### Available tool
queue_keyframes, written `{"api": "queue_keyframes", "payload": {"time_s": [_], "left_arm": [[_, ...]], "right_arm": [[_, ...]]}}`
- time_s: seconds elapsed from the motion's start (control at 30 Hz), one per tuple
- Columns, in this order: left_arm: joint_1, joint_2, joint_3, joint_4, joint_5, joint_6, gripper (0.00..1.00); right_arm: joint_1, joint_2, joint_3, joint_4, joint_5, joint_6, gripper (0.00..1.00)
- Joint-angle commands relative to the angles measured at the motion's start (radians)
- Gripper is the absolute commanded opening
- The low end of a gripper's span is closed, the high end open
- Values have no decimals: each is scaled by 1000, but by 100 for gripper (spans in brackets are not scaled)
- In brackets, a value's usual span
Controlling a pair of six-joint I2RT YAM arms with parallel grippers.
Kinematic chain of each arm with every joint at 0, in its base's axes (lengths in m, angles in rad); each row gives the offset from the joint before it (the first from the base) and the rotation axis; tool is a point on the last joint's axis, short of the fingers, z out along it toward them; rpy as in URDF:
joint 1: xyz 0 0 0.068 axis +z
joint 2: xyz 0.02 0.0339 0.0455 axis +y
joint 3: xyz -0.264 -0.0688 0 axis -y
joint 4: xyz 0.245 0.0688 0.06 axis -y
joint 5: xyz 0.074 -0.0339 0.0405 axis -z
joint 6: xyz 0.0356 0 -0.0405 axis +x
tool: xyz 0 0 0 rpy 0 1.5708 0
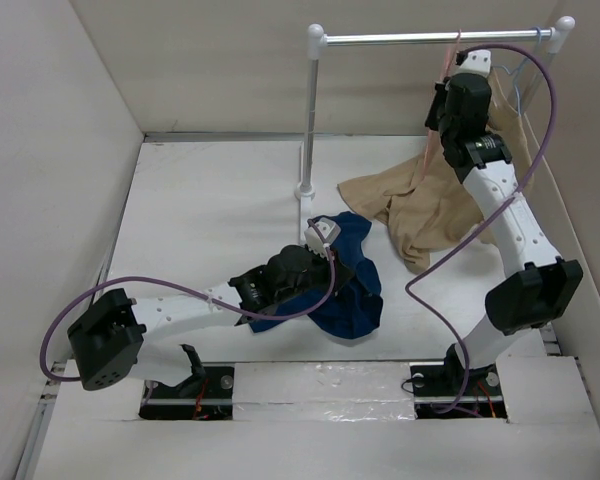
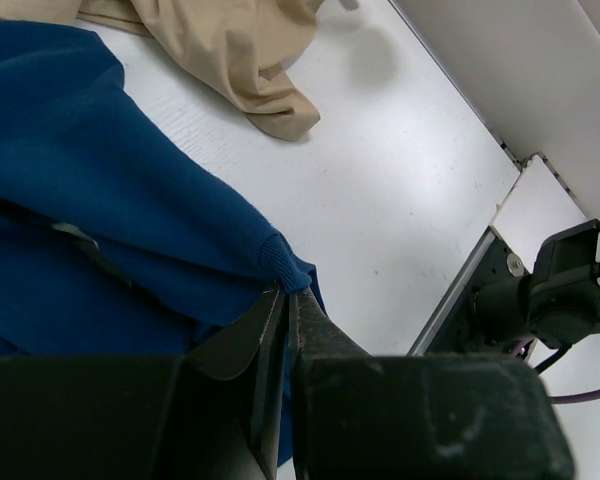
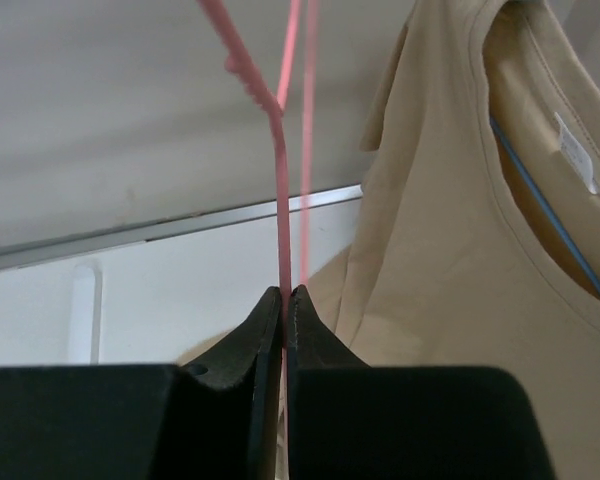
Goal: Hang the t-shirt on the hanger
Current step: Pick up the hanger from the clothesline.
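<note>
The navy blue t-shirt (image 1: 345, 290) lies crumpled on the white table in front of the rack; its print is hidden. My left gripper (image 1: 315, 245) holds part of the shirt up, shut on a ribbed hem edge of the t-shirt (image 2: 280, 262). The pink wire hanger (image 1: 442, 100) hangs from the rail at the back right. My right gripper (image 1: 448, 95) is raised by the rail and shut on the hanger's thin pink wire (image 3: 283, 230), which runs up from between the closed fingers.
A tan t-shirt (image 1: 420, 215) hangs on a light blue hanger (image 1: 518, 85) at the right end of the rail (image 1: 430, 38) and drapes onto the table. The rack's white post (image 1: 311, 110) stands behind the navy shirt. Walls close in on both sides.
</note>
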Motion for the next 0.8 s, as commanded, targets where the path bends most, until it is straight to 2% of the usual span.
{"api": "queue_keyframes", "payload": {"time_s": [0.0,0.2,0.33,0.53,0.63,0.77], "left_arm": [[-6,-7,16,52,19,13,0],[-6,-4,33,47,1,16,0],[-6,-1,58,42,-22,25,0],[-6,-7,97,41,-85,36,0],[23,-12,131,22,-90,36,0],[57,8,157,32,-99,48,0]], "right_arm": [[-3,-86,-31,54,27,-24,0],[-3,-231,-87,88,1,-48,0],[-60,-349,-156,133,-207,-38,0],[-82,-417,-198,54,-330,-1,0],[-82,-489,-323,89,-364,35,0],[-82,-609,-484,123,-482,79,0]]}}
